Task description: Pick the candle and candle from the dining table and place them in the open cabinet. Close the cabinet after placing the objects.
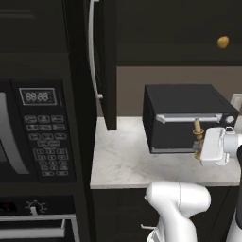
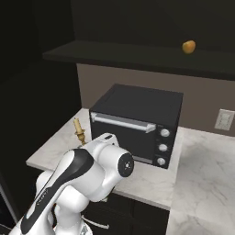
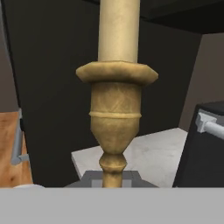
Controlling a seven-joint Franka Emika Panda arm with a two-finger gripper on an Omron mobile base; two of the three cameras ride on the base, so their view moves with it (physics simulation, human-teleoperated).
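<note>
Candlestick (image 3: pixel 115 127) of brass, rigid and probably top-heavy with its brittle cream taper, rides upright in the gripper (image 3: pixel 112 177), clenched low on the stem, just left of the toaster oven (image 1: pixel 186 116) above the counter (image 1: pixel 127 160).

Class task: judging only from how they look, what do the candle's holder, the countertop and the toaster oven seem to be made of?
Candlestick: looks like brass, a dull gold with a scratched, turned profile; the candle in it is matte cream, probably wax.
Countertop: looks like marble, white with grey veins.
Toaster oven: seemingly black-painted metal, with a silvery bar handle.
</note>
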